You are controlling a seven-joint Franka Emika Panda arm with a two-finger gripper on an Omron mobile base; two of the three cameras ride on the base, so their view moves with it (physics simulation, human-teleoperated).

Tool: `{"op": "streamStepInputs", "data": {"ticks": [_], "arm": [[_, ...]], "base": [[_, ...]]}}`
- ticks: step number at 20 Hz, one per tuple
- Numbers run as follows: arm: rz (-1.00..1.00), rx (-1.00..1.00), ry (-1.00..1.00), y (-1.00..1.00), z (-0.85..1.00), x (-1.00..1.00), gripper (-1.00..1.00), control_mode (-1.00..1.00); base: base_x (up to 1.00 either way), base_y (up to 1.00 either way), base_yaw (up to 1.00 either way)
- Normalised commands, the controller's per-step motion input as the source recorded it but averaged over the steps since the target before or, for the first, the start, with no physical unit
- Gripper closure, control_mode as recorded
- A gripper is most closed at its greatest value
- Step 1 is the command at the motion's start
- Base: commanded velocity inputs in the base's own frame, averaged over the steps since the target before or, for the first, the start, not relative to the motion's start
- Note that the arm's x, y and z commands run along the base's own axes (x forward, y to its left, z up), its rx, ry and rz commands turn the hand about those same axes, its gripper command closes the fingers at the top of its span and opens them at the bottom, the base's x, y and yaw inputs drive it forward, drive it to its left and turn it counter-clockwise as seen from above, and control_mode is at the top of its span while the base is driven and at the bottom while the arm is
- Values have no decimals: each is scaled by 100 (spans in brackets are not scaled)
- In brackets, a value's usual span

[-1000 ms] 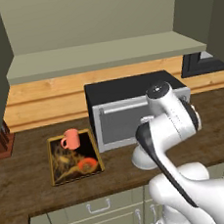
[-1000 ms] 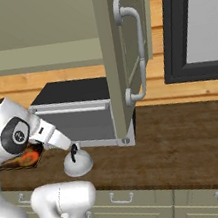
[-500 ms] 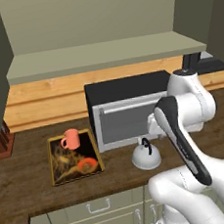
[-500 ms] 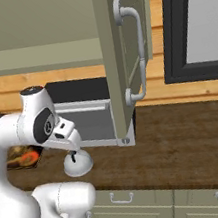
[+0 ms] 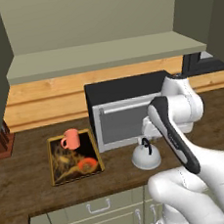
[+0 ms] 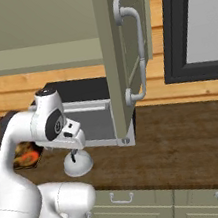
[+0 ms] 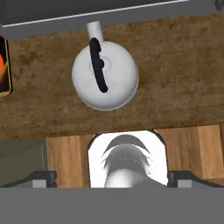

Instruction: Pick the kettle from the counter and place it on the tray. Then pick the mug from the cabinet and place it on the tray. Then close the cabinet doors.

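So the microwave (image 5: 128, 111) is the big landmark here, a black-topped box with a grey door sitting toward the back of the counter (image 5: 33, 177), which is a long dark brown wood-grain top. Just in front of the microwave, on the bare wood, sits the kettle (image 5: 146, 155) — silvery dome, thin black arched handle, upright. From the hand view you look straight down on it, spout pointing at the microwave's front edge.

Left of the microwave lies the tray (image 5: 73, 158), flat on the counter, with the mug (image 5: 70, 139) already standing on its back end. The kettle is well apart from the tray.

Above the microwave is the cabinet (image 5: 102, 53) with its pale green shelf; one of the cabinet doors (image 6: 124, 52) hangs open just right of the microwave. Behind it runs a light wood-plank wall, and further right a dark-framed window (image 6: 195, 24). Green drawer fronts (image 6: 163, 203) run below.

The gripper (image 6: 73, 148) hovers right above the kettle, jaws spread wide — holding nothing.
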Motion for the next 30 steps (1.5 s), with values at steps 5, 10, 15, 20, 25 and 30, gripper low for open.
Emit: {"op": "streamStepInputs", "data": {"ticks": [5,10,15,20,25,30], "arm": [[0,-2,4,28,-28,40,-100,-100],[2,0,0,2,-33,36,-100,-100],[2,0,0,0,-38,29,-100,-100],[2,0,0,0,-37,35,-100,-100],[1,0,0,0,-34,33,-100,-100],[0,0,0,0,-24,20,-100,-100]], "base": [[0,0,0],[0,0,0],[0,0,0],[0,0,0],[0,0,0],[0,0,0]]}}
